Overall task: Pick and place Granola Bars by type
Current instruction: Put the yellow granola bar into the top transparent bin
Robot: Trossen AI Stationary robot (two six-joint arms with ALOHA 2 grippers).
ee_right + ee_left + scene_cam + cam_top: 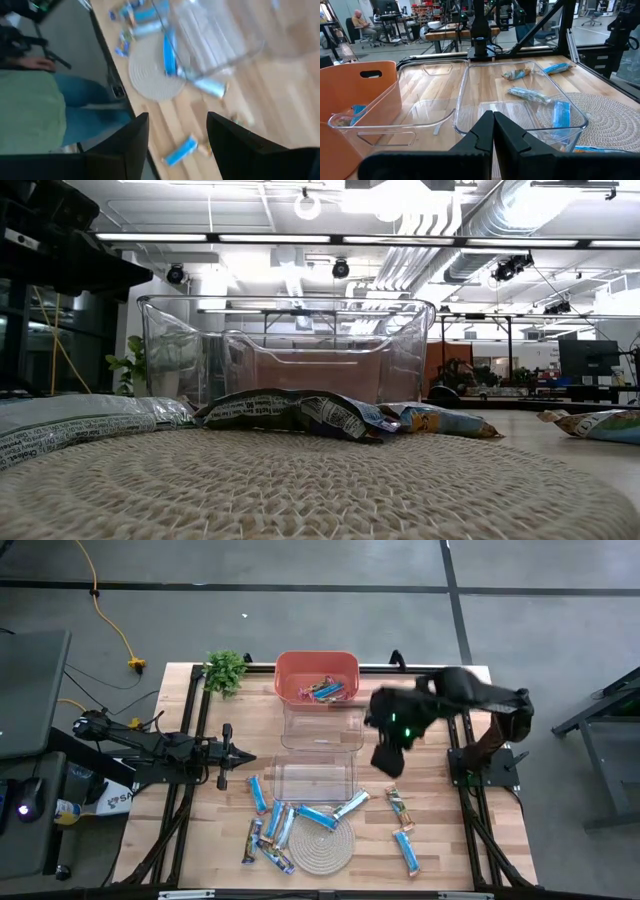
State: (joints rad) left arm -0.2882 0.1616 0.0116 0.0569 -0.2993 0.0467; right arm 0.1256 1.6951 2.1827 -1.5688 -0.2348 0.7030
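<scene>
My right gripper (pixel 175 135) hangs empty with its fingers spread, just off the clear bin's (pixel 315 778) right side — nearer than the left gripper (pixel 492 130), pressed closed at that bin's left. The loose granola bars (pixel 400 808) lie on the table in front of the bin, the closest lengthwise toward me.

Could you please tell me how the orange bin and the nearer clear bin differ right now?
The orange bin is opaque orange; the clear bin is see-through. The orange bin already holds a few bars; the clear bin looks empty. The orange bin sits at the table's far edge; the clear bin sits nearer the coaster. Both are open-topped.
</scene>
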